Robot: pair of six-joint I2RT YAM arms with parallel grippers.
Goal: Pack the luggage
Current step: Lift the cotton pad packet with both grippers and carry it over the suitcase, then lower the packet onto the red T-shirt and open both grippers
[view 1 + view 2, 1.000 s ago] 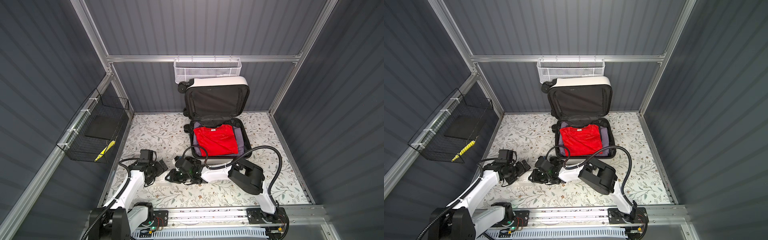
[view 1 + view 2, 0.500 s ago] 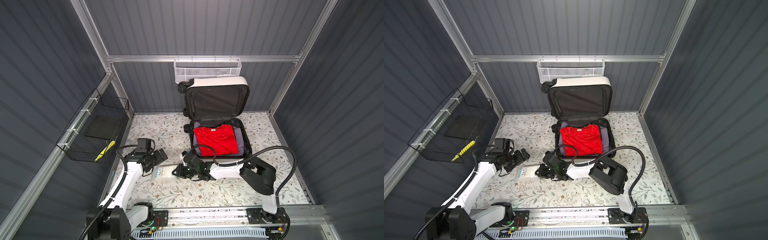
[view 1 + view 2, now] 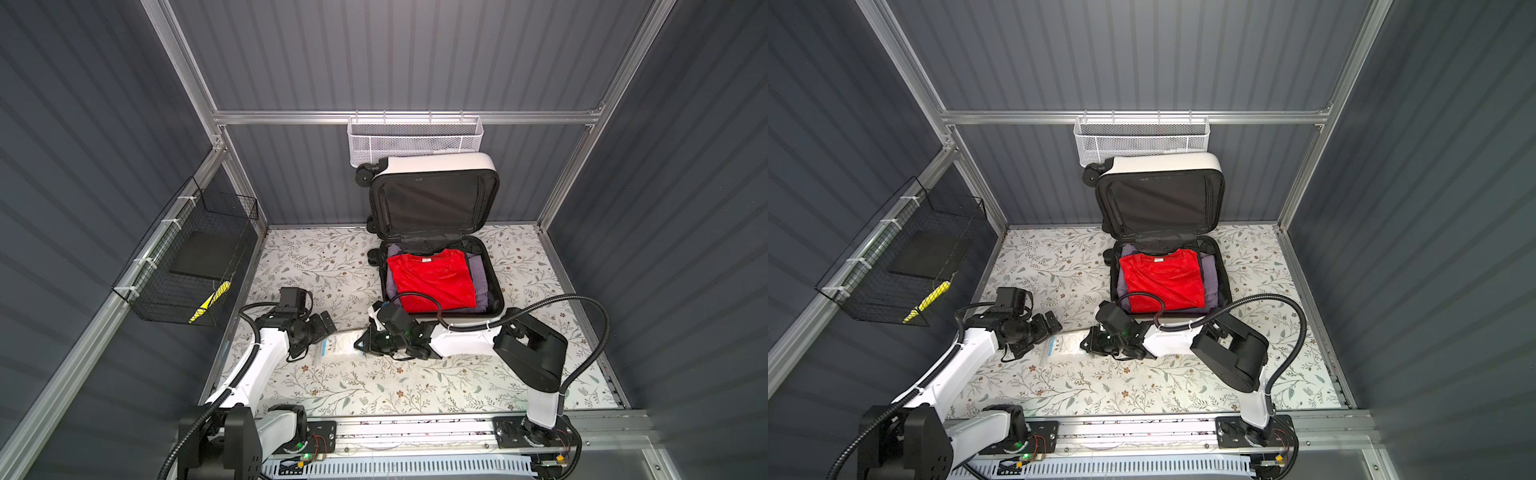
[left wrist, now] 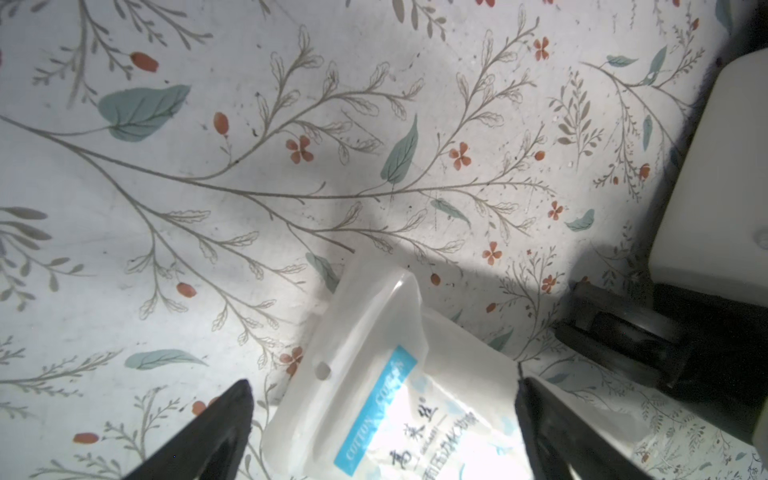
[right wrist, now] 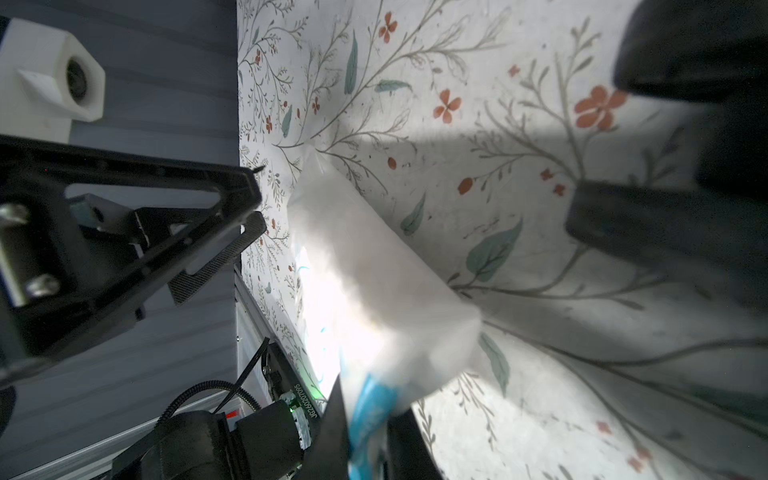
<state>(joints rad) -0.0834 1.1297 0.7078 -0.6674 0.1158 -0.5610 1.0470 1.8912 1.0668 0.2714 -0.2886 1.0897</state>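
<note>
My right gripper (image 5: 366, 412) pinches the cotton-pad packet (image 5: 374, 282) — left gripper (image 4: 384, 384) gapes wide just beside it.

Left wrist view: the packet (image 4: 395, 415) runs off the picture's edge, its print only partly legible. Only the tips of the left fingers (image 4: 216, 432) show. Right wrist view: the packet is blurred, its pinched end cut off between the right fingers (image 5: 332, 440). Top view: a red shirt (image 3: 430, 282) covers most of a purple garment (image 3: 480, 276).
</note>
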